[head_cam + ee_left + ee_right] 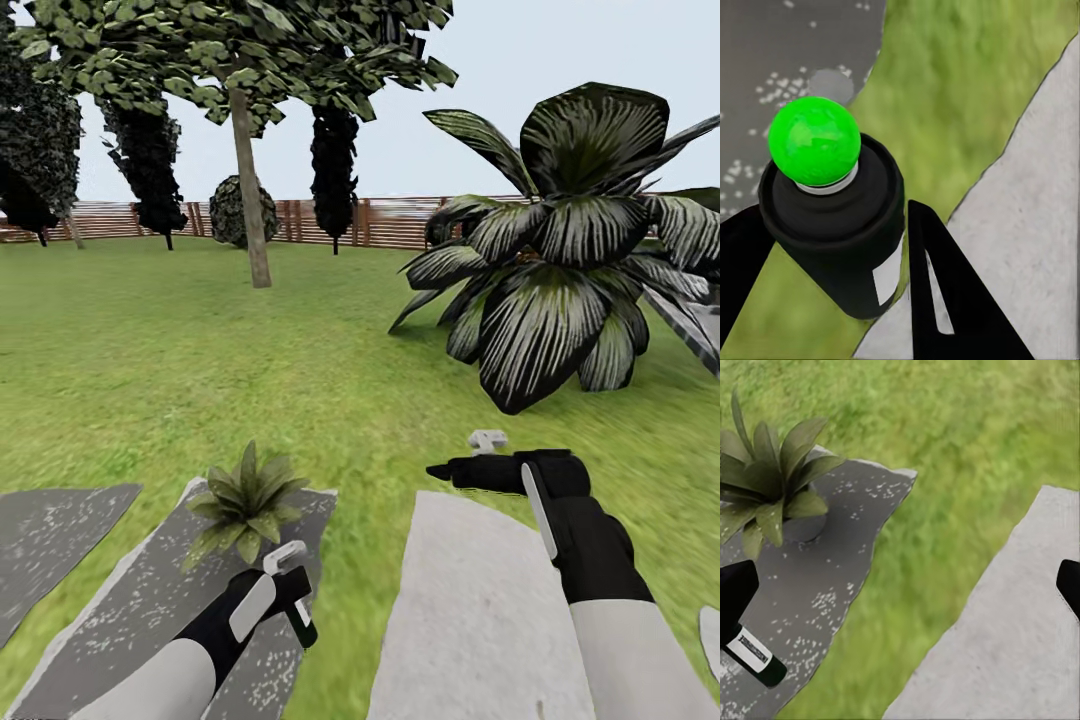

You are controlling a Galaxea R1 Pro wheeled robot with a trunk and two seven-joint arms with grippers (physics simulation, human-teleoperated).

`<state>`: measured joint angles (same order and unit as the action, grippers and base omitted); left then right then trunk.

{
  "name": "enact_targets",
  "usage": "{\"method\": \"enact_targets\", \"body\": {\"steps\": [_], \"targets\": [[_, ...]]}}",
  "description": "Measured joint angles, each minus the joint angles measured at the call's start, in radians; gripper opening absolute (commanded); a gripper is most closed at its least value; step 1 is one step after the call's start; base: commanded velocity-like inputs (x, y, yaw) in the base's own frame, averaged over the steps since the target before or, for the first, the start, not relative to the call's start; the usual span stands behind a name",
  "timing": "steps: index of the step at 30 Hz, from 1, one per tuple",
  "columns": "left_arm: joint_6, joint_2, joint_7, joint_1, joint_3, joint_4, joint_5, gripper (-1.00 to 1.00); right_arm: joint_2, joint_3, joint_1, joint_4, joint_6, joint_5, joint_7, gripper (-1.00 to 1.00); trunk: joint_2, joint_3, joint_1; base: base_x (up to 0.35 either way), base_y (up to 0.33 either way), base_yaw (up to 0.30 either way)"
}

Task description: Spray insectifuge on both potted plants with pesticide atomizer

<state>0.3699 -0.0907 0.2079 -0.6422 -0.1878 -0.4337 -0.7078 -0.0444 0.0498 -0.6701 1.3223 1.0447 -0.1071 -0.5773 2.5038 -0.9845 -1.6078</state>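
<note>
My left gripper (288, 597) is shut on the pesticide atomizer (297, 590), a small dark bottle with a white label band and a bright green top, held low over a speckled grey slab (130, 610). In the left wrist view the atomizer (832, 225) sits between the black fingers (945, 300), and its top shows as a bright green ball. One potted plant (245, 500), a low rosette of pointed green leaves, stands on that slab just beyond the bottle. It appears again as the potted plant (765, 487) in the right wrist view. My right gripper (455, 458) is open and empty above the lawn and a pale slab.
A big plant with broad striped leaves (560, 250) rises close at the right. A thin tree trunk (250, 190) stands mid-lawn, with dark trees and a brown slat fence (390, 222) behind. A pale stone slab (480, 610) lies under my right arm.
</note>
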Motion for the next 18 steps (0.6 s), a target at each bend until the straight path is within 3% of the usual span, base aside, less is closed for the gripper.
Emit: {"method": "enact_targets", "body": {"steps": [9,18], "targets": [[-0.001,-0.002,0.000,0.000,-0.001,0.000,0.000,-1.00,0.000,0.000,0.001,0.005,0.000,-0.002,0.000,1.00,0.000,0.000,0.000,0.252,-0.254,0.288],[-0.002,-0.013,0.002,0.000,-0.001,0.000,0.005,-1.00,0.000,-0.003,0.008,0.068,0.000,-0.001,0.000,1.00,0.000,0.000,0.000,0.253,-0.250,0.068]]}}
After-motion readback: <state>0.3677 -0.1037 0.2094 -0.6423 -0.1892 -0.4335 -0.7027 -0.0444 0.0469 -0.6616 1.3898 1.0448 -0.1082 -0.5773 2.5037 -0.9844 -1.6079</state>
